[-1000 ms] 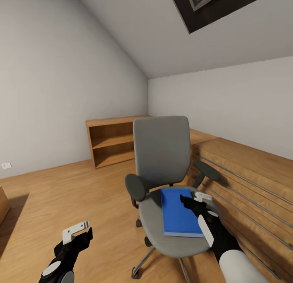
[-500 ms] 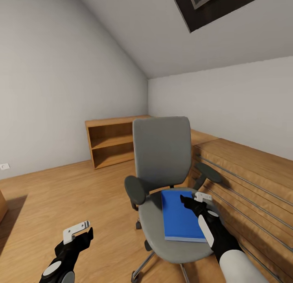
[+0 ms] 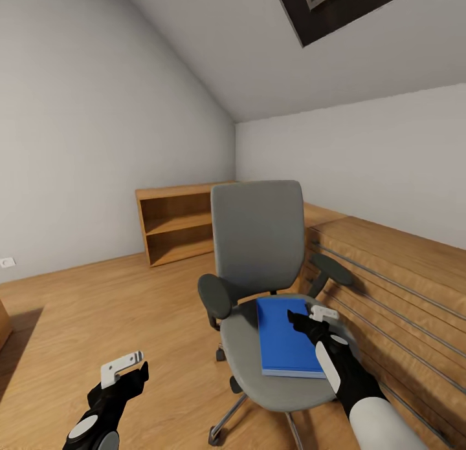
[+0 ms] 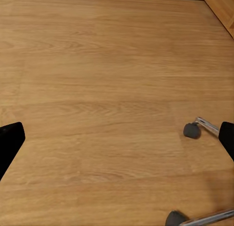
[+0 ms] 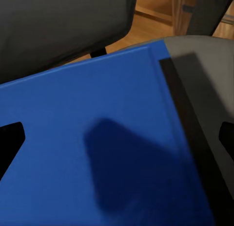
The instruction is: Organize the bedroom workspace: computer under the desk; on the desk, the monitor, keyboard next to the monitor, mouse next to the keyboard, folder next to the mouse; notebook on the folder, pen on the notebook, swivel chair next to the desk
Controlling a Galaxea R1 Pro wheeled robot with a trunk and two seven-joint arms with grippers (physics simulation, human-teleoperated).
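Flat bright blue folder [image 3: 288, 337] lies on grey upholstered swivel chair [image 3: 259, 243] seat. Right tool [image 3: 309, 319], fingers apart, hovers over its far right corner. Risk: thin folder slides off; chair rolls away.

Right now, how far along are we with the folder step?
Not done: the folder lies flat on the swivel chair seat. In hand: the right end effector is open and poised above the folder's right edge, casting a shadow on it in the right wrist view, with no grip yet. The left end effector hangs open over the floor. Left: grasping, lifting and carrying the folder to the desk.
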